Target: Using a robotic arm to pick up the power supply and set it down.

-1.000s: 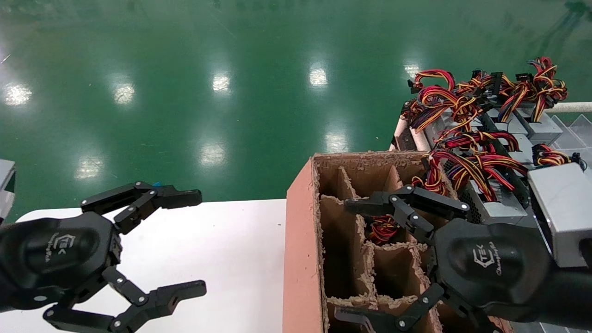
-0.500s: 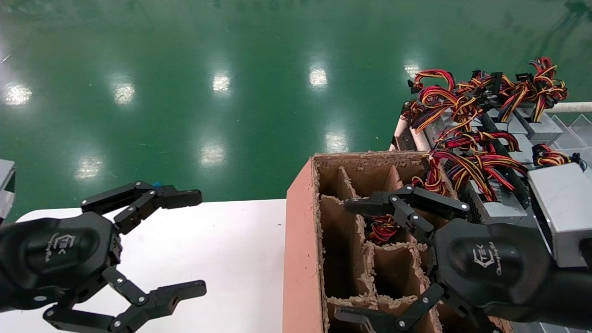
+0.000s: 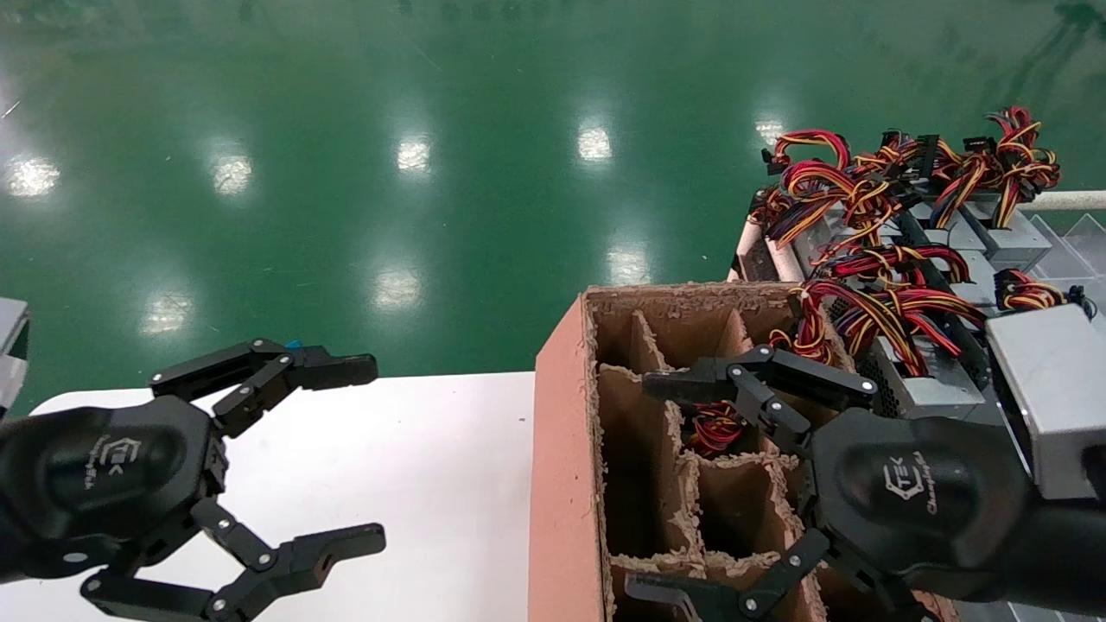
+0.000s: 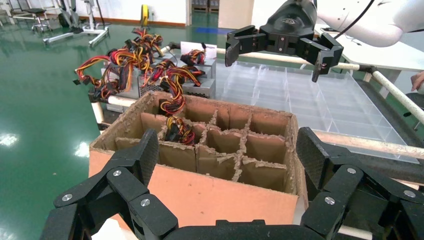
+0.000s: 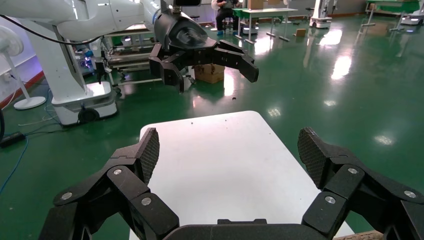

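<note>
Several silver-grey power supplies (image 3: 1045, 389) with red, yellow and black wire bundles lie on a rack at the right, also seen from the left wrist (image 4: 197, 85). My right gripper (image 3: 641, 485) hangs open above the brown divided carton (image 3: 562, 484), holding nothing. One carton cell shows a wire bundle (image 3: 713, 428) just beyond its upper finger. My left gripper (image 3: 376, 453) hovers open over the white table (image 3: 432, 466), left of the carton. In the left wrist view the left gripper (image 4: 227, 155) faces the carton's side wall (image 4: 210, 192). In the right wrist view the right gripper (image 5: 227, 150) faces the table (image 5: 220, 165).
Green glossy floor (image 3: 389, 130) lies beyond the table edge. A clear divided plastic tray (image 4: 300, 95) on a white-tube frame sits behind the carton. A grey box corner (image 3: 10, 345) shows at the far left edge.
</note>
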`<action>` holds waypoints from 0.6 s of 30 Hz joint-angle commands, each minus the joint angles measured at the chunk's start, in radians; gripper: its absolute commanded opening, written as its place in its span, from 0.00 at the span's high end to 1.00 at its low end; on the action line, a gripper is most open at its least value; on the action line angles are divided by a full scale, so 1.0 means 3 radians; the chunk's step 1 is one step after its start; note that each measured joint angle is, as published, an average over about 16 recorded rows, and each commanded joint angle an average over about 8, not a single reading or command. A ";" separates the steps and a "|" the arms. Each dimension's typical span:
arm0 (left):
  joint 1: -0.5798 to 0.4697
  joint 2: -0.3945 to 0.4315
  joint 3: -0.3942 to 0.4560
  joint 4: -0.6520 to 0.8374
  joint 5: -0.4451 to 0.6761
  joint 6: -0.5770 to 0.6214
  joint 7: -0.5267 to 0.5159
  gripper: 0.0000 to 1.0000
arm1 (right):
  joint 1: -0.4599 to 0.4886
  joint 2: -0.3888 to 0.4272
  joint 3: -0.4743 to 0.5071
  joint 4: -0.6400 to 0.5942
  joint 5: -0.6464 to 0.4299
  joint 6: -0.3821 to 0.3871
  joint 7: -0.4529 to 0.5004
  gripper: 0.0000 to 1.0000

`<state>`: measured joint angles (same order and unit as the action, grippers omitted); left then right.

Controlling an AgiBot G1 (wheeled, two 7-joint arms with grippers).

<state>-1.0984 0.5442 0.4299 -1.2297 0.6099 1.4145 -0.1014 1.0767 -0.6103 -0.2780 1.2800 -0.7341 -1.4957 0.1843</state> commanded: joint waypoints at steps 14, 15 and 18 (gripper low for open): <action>0.0000 0.0000 0.0000 0.0000 0.0000 0.0000 0.0000 0.00 | 0.0000 0.0000 0.0000 0.0000 0.0000 0.0000 0.0000 0.00; 0.0000 0.0000 0.0000 0.0000 0.0000 0.0000 0.0000 0.00 | 0.0000 0.0000 0.0000 0.0000 0.0000 0.0000 0.0000 0.00; 0.0000 0.0000 0.0000 0.0000 0.0000 0.0000 0.0000 0.00 | 0.0000 0.0000 0.0000 0.0000 0.0000 0.0000 0.0000 0.00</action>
<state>-1.0984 0.5442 0.4299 -1.2297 0.6099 1.4145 -0.1014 1.0767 -0.6103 -0.2780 1.2800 -0.7341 -1.4957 0.1843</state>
